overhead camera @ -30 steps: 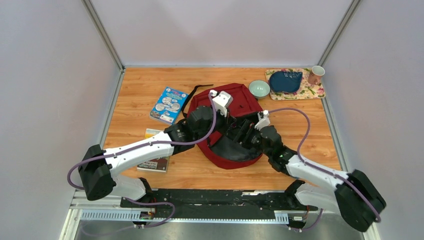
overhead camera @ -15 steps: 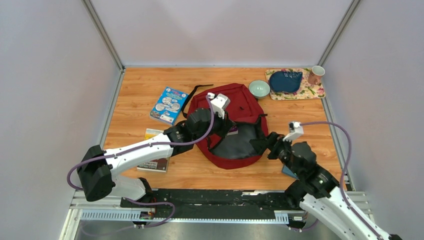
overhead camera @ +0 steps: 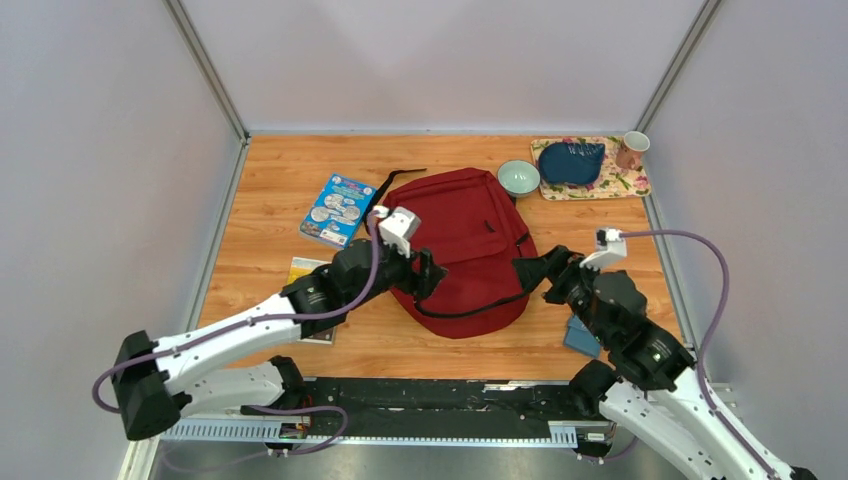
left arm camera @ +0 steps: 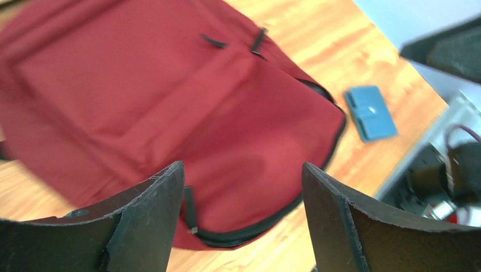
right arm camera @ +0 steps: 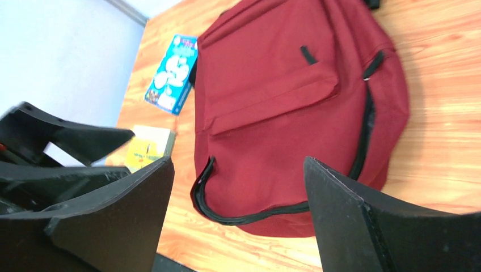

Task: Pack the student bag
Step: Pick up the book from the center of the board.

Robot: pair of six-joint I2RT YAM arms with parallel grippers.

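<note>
The student bag point(overhead camera: 460, 250) lies flat at table centre between the left gripper point(overhead camera: 425, 275) and the right gripper point(overhead camera: 537, 268), both wide open, empty and just beside its near edge; packing is judged incomplete, and the next move likely calls for fetching the yellow-and-brown book point(overhead camera: 337, 208).

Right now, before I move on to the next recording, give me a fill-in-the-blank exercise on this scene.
1. The fabric of the student bag is dark ___.
2. The left end effector and the right end effector are both ___, holding nothing.
3. The blue wallet lies outside the bag, on the robot's ___ side of it.
4. The blue book lies on the robot's ___ side of the bag.

Missing words: red; open; right; left.
</note>
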